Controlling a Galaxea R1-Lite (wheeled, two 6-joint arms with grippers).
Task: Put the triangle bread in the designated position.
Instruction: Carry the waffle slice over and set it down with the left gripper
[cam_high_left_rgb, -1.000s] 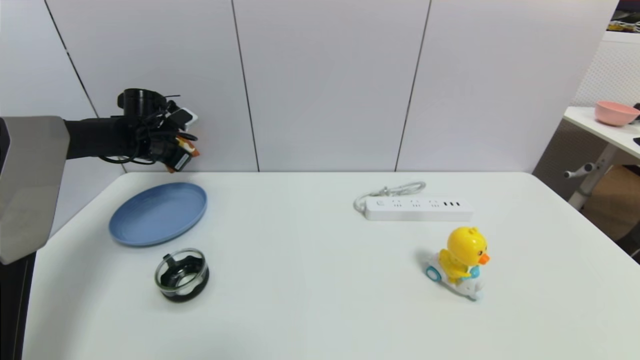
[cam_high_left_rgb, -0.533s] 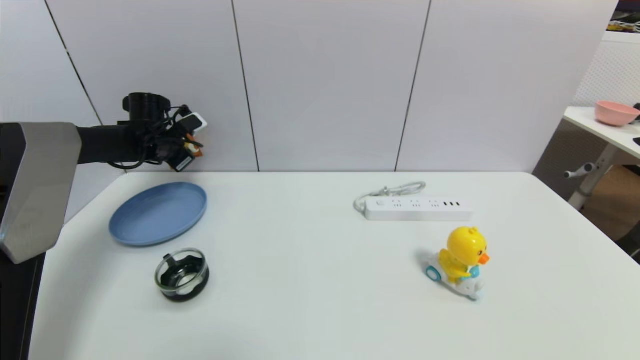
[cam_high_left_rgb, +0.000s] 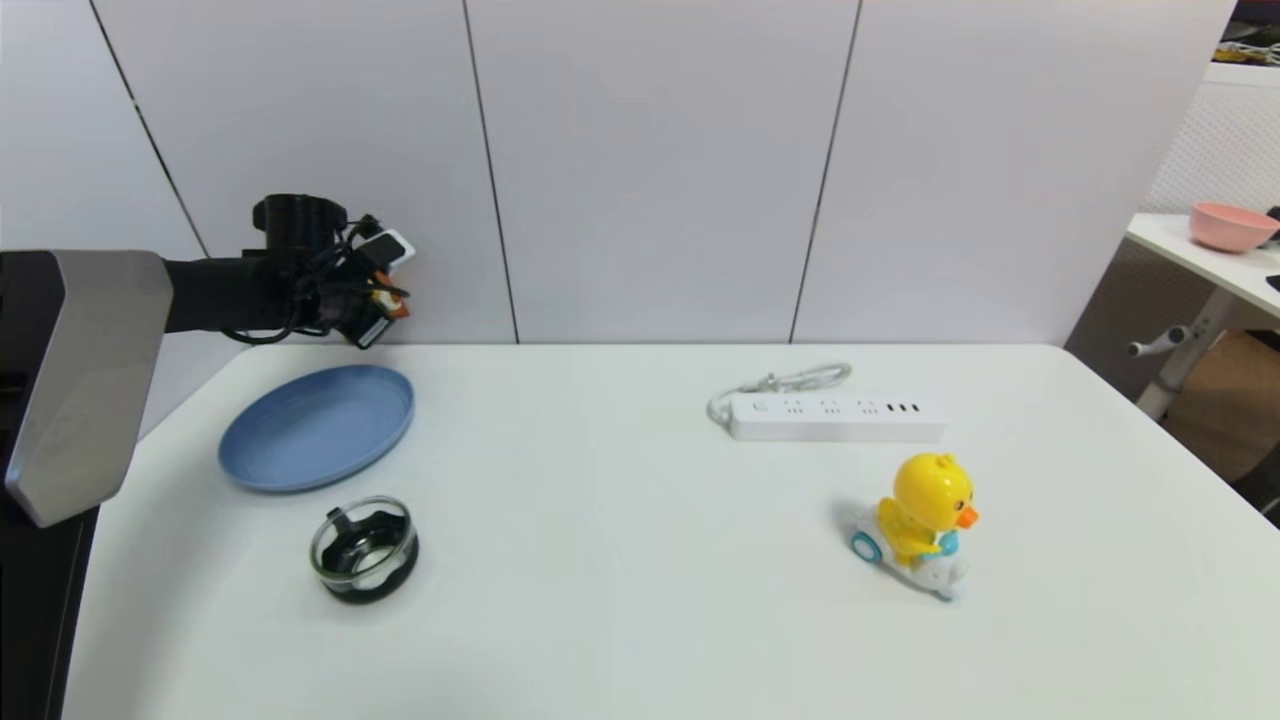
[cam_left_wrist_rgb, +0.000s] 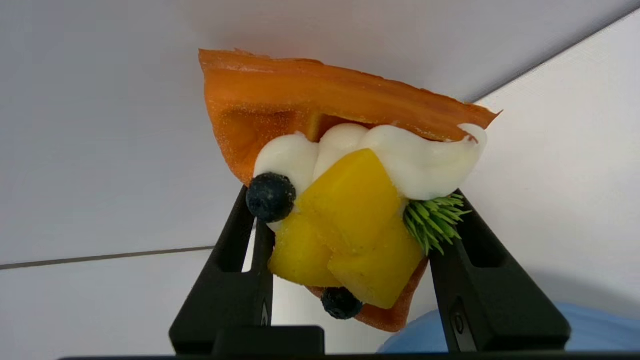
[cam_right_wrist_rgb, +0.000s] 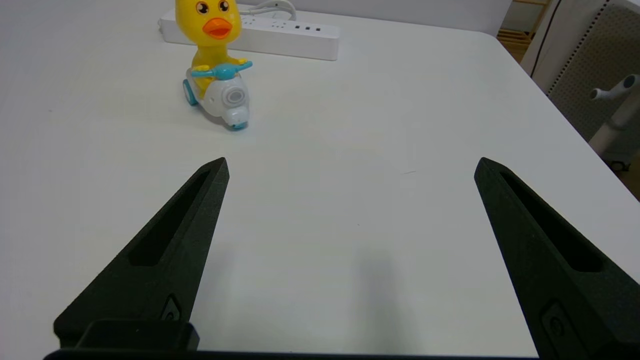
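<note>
The triangle bread (cam_left_wrist_rgb: 345, 165) is an orange-brown wedge topped with white cream, yellow chunks, dark berries and a green sprig. My left gripper (cam_left_wrist_rgb: 350, 200) is shut on it, one black finger on each side. In the head view the left gripper (cam_high_left_rgb: 378, 310) hangs in the air by the wall, above the far edge of the blue plate (cam_high_left_rgb: 316, 427), with a bit of the orange bread (cam_high_left_rgb: 388, 304) showing. The blue plate's rim (cam_left_wrist_rgb: 590, 330) also shows below the bread in the left wrist view. My right gripper (cam_right_wrist_rgb: 350, 167) is open above bare table, out of the head view.
A glass bowl with a black base (cam_high_left_rgb: 363, 549) stands in front of the plate. A white power strip (cam_high_left_rgb: 836, 416) with its cord lies at the back right. A yellow duck on a scooter (cam_high_left_rgb: 920, 522) (cam_right_wrist_rgb: 216, 60) stands in front of it.
My left arm has reached a little farther forward and right with the bread, ending slightly lower against the wall. Nothing on the table has moved.
</note>
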